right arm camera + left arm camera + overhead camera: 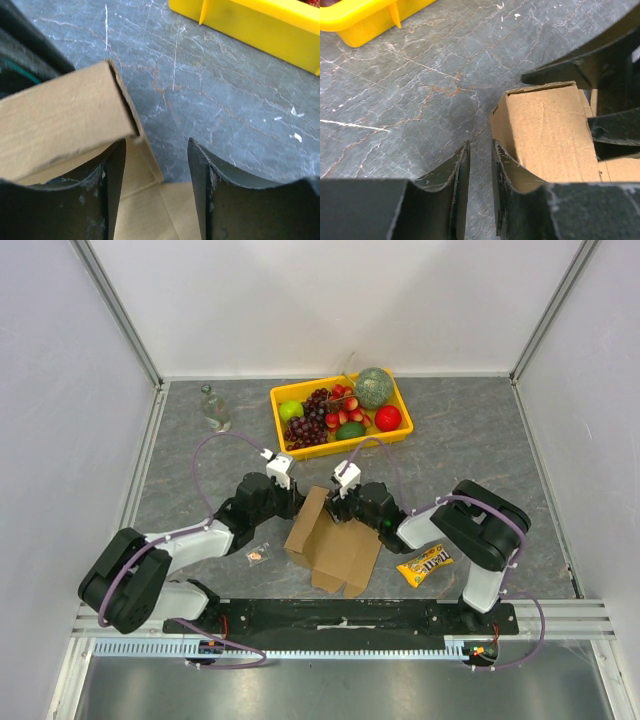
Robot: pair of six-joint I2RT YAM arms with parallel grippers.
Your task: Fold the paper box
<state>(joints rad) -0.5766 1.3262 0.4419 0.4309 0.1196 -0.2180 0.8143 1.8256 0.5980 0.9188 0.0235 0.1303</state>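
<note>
The paper box (335,540) is plain brown cardboard, partly folded, lying between the two arms with one wall raised at its far left. My left gripper (297,502) is at that raised wall. In the left wrist view its jaws (480,145) stand a narrow gap apart with only grey table between them, and the right finger rests against the outside of the box wall (545,125). My right gripper (340,508) is at the box's far end. Its jaws (156,145) are wide open over a flat flap, the left finger beneath the raised panel (60,125).
A yellow tray (278,400) of fruit stands just behind the box; its wall shows in both wrist views (360,25) (260,25). A glass bottle (213,408) stands far left. A yellow candy packet (425,565) lies right of the box, a small wrapped sweet (258,555) left.
</note>
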